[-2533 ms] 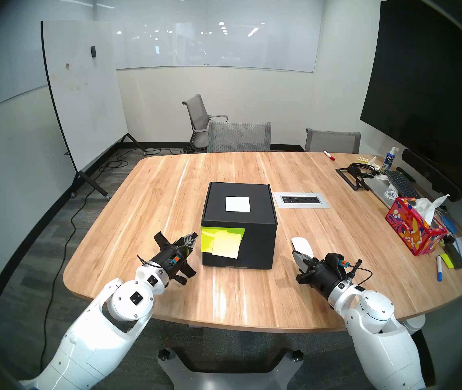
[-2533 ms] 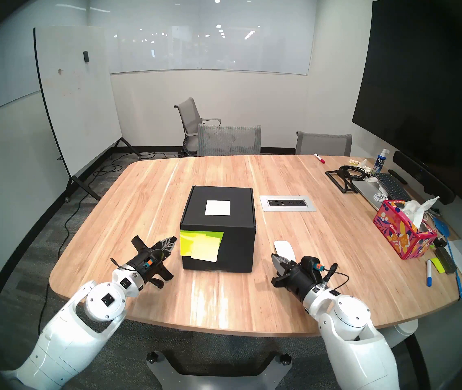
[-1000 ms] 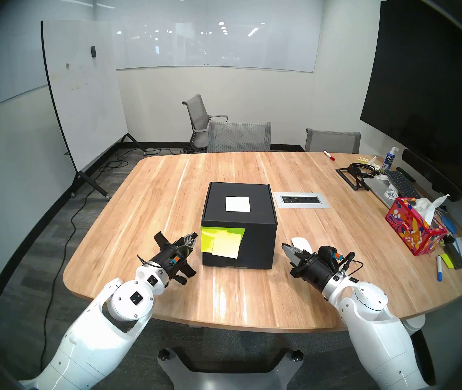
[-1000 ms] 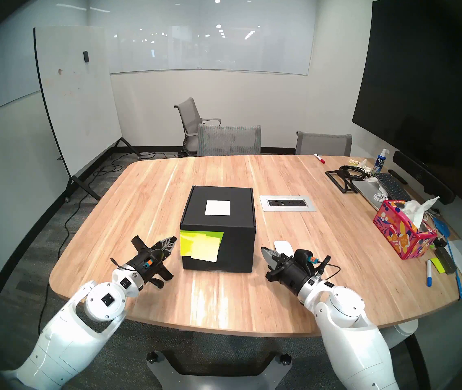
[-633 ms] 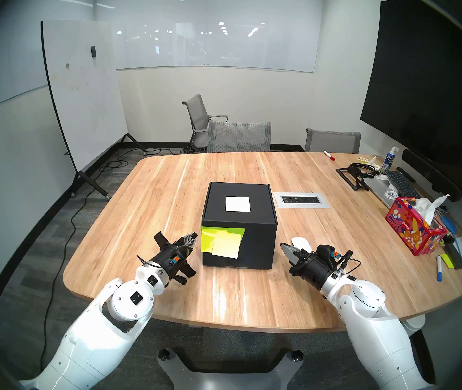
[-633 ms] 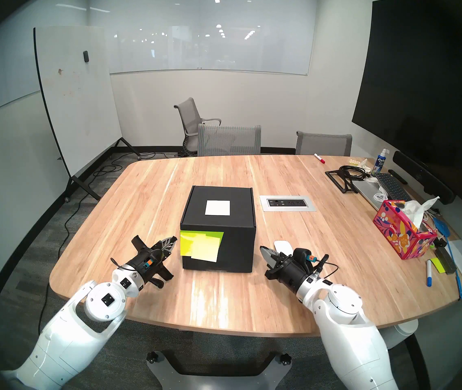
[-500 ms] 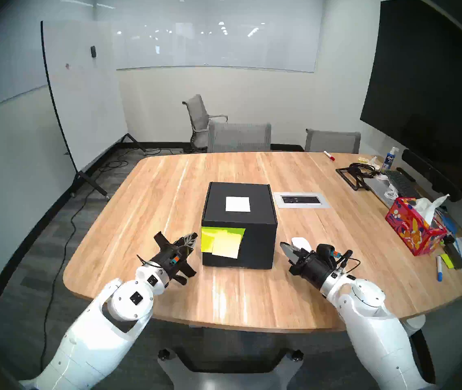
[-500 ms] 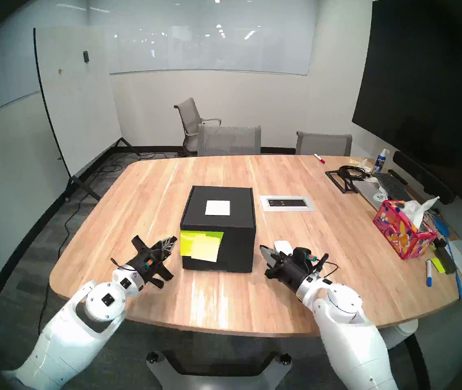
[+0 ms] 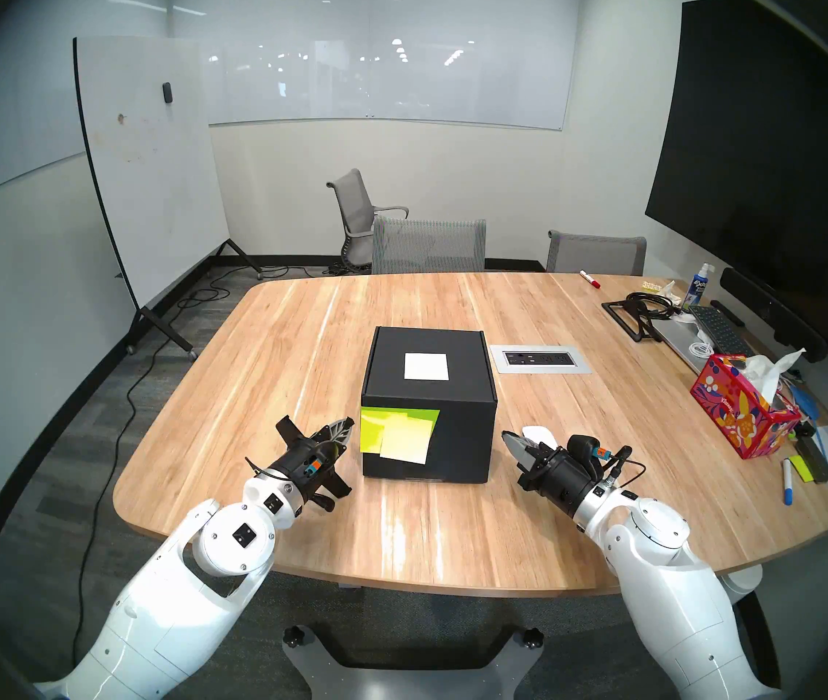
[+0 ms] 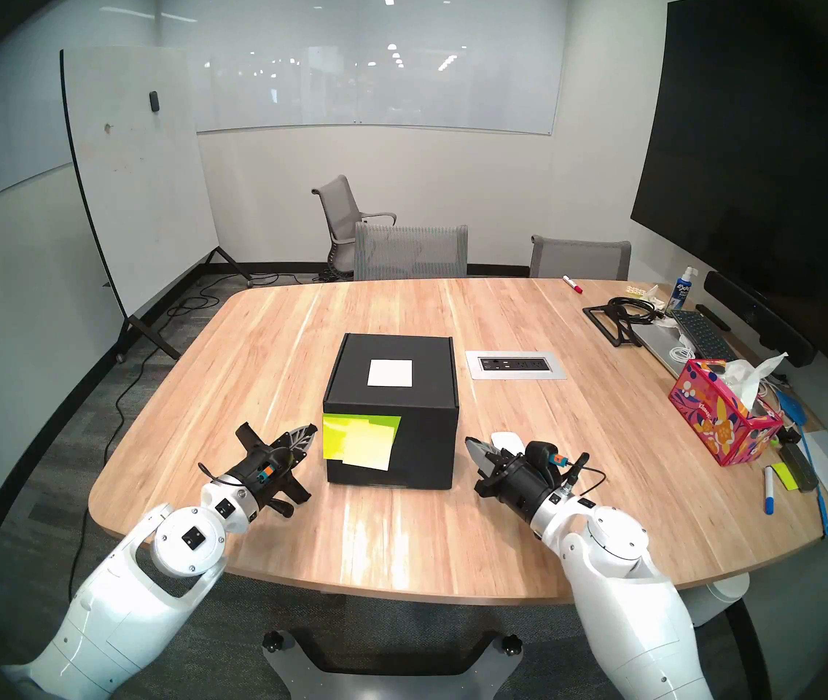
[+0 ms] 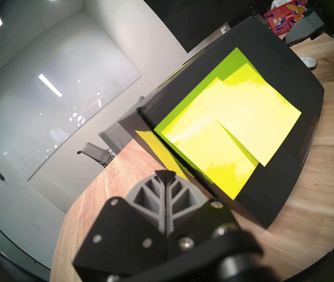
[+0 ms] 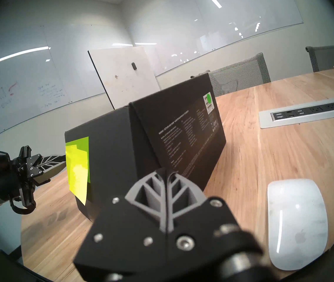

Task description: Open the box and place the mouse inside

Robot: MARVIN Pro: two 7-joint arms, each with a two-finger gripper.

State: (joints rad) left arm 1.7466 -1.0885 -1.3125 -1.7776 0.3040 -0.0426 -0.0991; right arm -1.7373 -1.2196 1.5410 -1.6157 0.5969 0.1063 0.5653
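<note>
Fingers pressed together on both my left gripper (image 9: 346, 427) and right gripper (image 9: 509, 439), holding nothing; one closed box (image 9: 427, 411) between them, one mouse (image 12: 296, 220) right of it

Box: I see the black box (image 9: 428, 406) closed on the wooden table (image 9: 270, 360), white label (image 9: 426, 366) on its lid.
Notes: yellow-green sticky notes (image 9: 398, 435) on my near face.
Left gripper (image 9: 346, 427): pinched together, beside the notes.
Right gripper (image 9: 509, 439): pinched together, partly covering the white mouse (image 9: 542, 435).
</note>
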